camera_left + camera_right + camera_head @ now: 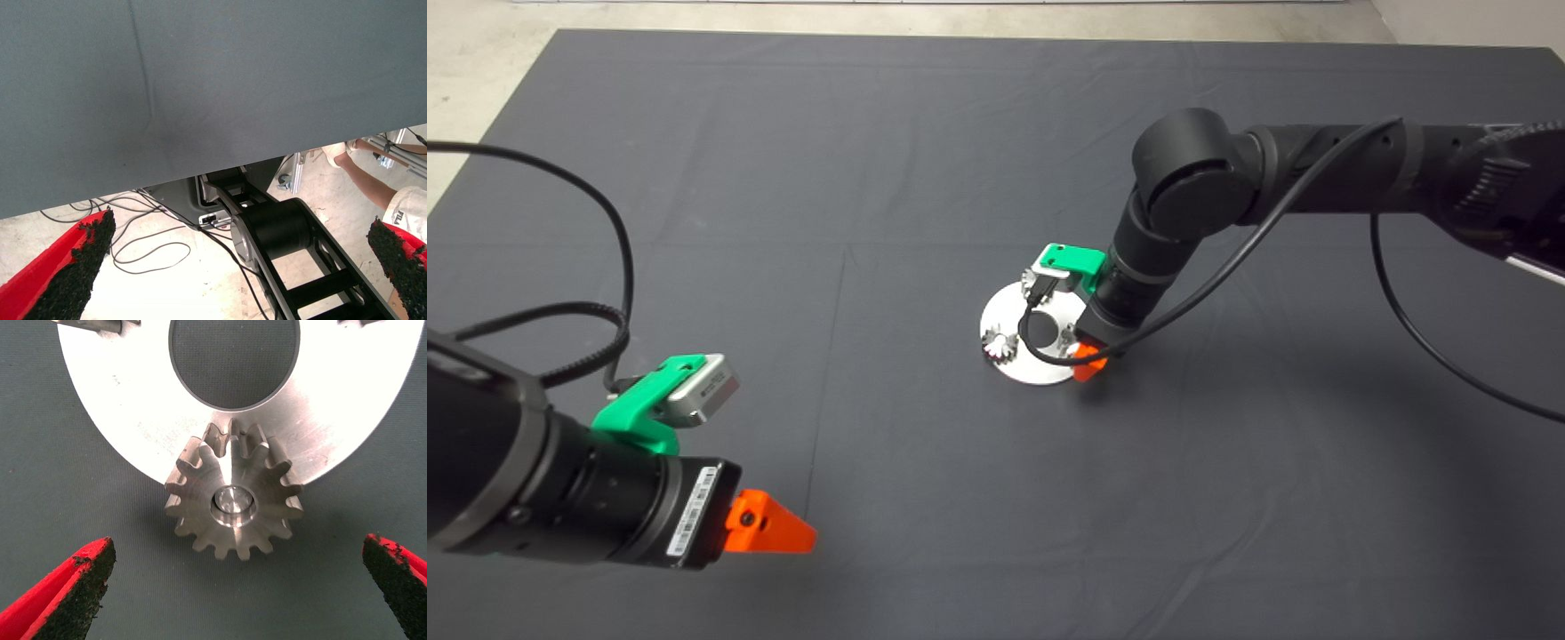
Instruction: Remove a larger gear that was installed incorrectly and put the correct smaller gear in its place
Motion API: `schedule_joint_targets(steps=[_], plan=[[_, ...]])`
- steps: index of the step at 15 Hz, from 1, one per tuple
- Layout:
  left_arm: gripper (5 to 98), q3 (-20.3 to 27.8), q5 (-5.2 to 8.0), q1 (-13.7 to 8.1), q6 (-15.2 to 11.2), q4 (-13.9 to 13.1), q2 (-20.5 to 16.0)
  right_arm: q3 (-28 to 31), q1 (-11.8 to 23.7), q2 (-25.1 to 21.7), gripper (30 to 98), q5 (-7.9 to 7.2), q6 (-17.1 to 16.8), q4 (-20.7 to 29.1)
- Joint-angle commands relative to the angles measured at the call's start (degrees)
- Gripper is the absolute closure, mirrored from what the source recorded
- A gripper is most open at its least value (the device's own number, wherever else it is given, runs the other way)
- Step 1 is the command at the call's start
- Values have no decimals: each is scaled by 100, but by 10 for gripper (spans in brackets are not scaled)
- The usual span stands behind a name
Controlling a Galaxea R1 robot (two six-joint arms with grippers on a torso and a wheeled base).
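A silver ring plate (1021,366) lies mid-mat. On its near right rim a wide steel gear, the larger gear (233,497), sits on a shiny pin and overhangs the plate's edge. My right gripper (237,550) hovers straight above it, open, one finger on each side and not touching it. In the head view the right gripper (1083,354) and its wrist cover most of that gear. A small gear (1000,345) stands on the plate's left rim. A loose smaller gear is out of view. My left gripper (774,526) waits open at the lower left.
The plate's centre hole (233,360) shows bare mat. Bits of two more gears (93,325) peek in at the plate's far rim. The left wrist view shows the mat's edge (200,173), floor cables, a black frame and a person's leg (373,183).
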Motion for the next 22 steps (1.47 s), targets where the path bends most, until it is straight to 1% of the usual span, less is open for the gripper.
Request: schedule_joint_targets(steps=[1,5,7,11,16,17,20,22], plan=[[59,70,4,-41,18,-116,-19,-229,-58,59,307,-733,-84,-401],[59,70,4,-41,18,-116,-19,-276,-58,253,307,-733,-84,-422],[59,70,-2,-41,18,-116,-19,-400,-58,323,307,-733,-84,-436],[59,70,-5,-41,18,-116,-19,-458,-67,402,307,-733,-84,-445],[59,70,-5,-41,18,-116,-19,-458,-76,386,309,-733,-84,-471],[59,70,-5,-41,18,-116,-24,-458,-76,394,329,-733,-75,-471],[59,70,-5,-41,18,-116,-37,-458,-76,367,337,-733,-84,-472],[59,70,-5,-41,10,-116,-37,-465,-76,376,387,-733,-75,-471]])
